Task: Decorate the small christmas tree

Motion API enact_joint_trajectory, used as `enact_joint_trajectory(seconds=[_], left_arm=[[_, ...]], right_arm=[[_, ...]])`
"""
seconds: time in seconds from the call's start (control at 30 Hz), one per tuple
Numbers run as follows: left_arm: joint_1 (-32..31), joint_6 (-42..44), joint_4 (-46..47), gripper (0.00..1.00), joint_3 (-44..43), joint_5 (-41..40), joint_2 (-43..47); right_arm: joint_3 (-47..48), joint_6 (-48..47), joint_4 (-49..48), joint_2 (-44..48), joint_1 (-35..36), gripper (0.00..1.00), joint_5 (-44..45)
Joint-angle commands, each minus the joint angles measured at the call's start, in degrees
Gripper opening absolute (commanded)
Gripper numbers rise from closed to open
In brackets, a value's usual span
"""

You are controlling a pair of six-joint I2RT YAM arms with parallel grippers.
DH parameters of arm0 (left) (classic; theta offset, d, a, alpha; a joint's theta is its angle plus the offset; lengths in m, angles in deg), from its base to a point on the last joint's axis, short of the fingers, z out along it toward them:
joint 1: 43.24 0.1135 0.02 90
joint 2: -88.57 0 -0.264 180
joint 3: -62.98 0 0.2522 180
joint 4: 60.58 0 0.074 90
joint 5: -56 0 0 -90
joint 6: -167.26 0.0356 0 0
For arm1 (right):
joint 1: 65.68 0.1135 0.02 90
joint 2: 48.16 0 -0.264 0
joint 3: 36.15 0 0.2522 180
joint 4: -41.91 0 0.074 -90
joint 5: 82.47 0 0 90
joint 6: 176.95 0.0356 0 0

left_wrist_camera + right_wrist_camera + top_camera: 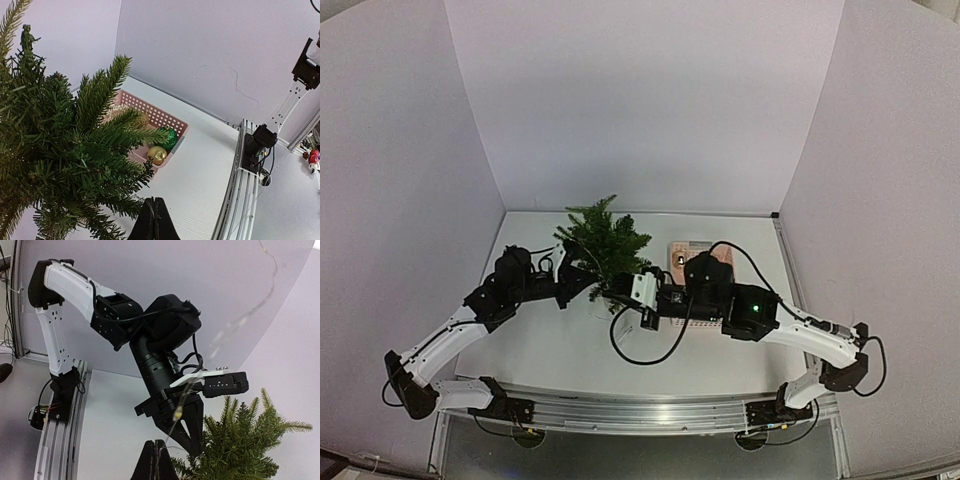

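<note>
Hovering at the near foot of the small christmas tree (605, 245) with the left gripper (155, 202), jaws pressed together on nothing visible; parked just beside the low branches, probably to stay handy for steadying without crushing needles. Hanging at the tree's right with the right gripper (157, 445), jaws also together, seemingly nipping a thin light wire (177, 410) and holding it up beside the needles, likely ready for draping. Leaving the tree standing on the white desk (550, 350), its foot between the two grippers. Storing ornaments just right of the tree in a pink basket (157, 116), within easy reach. Catches the wire clearly from the right wrist only; catches it faintly from above. Reveals a green glitter ball (169, 137) and a gold ball (157, 154) from the left wrist only; buries them under the right arm (720, 285) from above
</note>
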Motion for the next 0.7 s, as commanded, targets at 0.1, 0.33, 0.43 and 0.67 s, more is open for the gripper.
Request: enact_joint_trajectory(seconds=[0.1,0.33,0.43,0.67], left_arm=[[1.08,2.88,-0.63,0.00,-3.26,-0.47,2.60],[2.52,1.68,-2.68,0.00,-2.03,-2.05,3.71],[3.79,0.33,-2.39,0.00,-1.53,-2.28,3.94],[4.79,0.07,-2.75,0.00,-0.22,-2.49,5.10]], right_arm=[[1.74,-0.20,-7.25,1.26,-2.16,0.00,0.57],[8.35,0.77,-12.29,-2.85,-6.06,0.00,3.16],[12.90,0.85,-14.64,-5.61,-7.01,0.00,3.73],[22.04,0.11,-19.76,-12.88,-8.18,0.00,3.64]])
